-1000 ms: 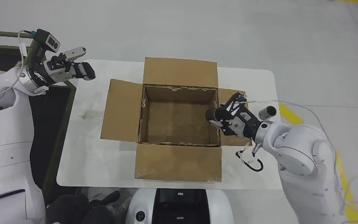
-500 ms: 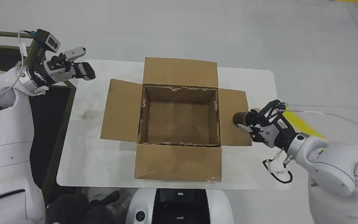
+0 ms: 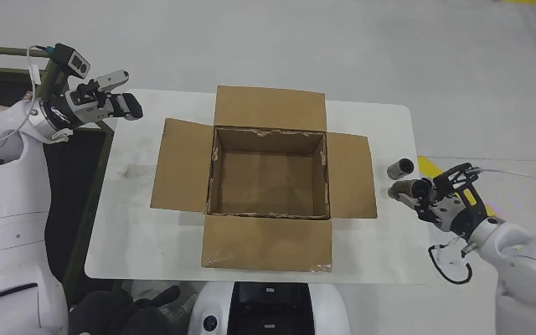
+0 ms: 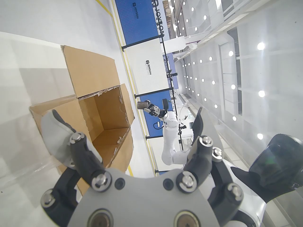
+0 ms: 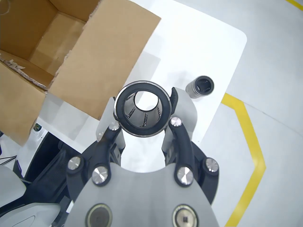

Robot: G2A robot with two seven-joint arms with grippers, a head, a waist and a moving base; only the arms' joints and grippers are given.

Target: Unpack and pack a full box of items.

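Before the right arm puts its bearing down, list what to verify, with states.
1. Grip: right gripper shut on held linear bearing: ok.
2. Spacing: loose linear bearing on the table lies apart from the held one: ok.
3. Source: cardboard box open, nothing inside: ok.
4. Other arm: left gripper open, off to the box's side: ok.
5. Height of held linear bearing above table: cannot tell.

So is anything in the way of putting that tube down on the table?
Nothing visible. The held tube hangs over bare table; the other tube lies off to one side, apart, and the box flap is clear of it.
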